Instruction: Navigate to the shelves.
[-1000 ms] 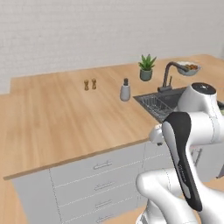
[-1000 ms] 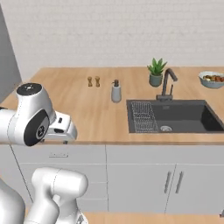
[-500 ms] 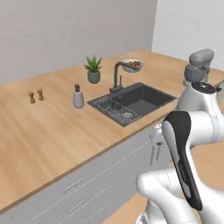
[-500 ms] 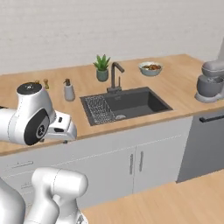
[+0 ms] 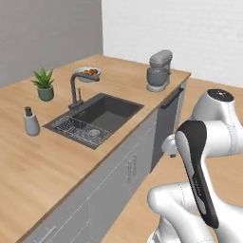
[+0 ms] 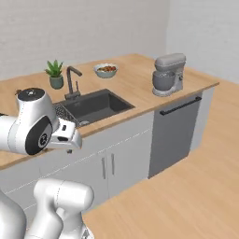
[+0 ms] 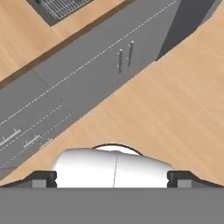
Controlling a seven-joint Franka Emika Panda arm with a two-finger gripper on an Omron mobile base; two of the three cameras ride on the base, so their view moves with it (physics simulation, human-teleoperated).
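The shelves are out of view; the grey wall (image 5: 47, 38) and the white brick wall (image 6: 70, 28) behind the counter show no white board with jars. My arm is folded close over the base. Its hand (image 6: 65, 137) hangs in front of the grey cabinet fronts (image 6: 112, 158) and points down at the wooden floor (image 7: 175, 96). My gripper (image 7: 112, 179) is open, its two dark tips wide apart with nothing between them.
A wooden counter (image 6: 135, 86) carries a dark sink (image 6: 91, 105) with a faucet (image 6: 71, 79), a potted plant (image 6: 55, 73), a fruit bowl (image 6: 106, 70), a soap dispenser (image 5: 31, 122) and a grey stand mixer (image 6: 168, 74). A dishwasher (image 6: 175, 130) ends the run. Open floor (image 6: 196, 186) lies to the right.
The whole picture has shifted: the base has turned right, about on the spot. The sink slid left in view, and the counter's end with the dishwasher came in. The arm's pose is unchanged.
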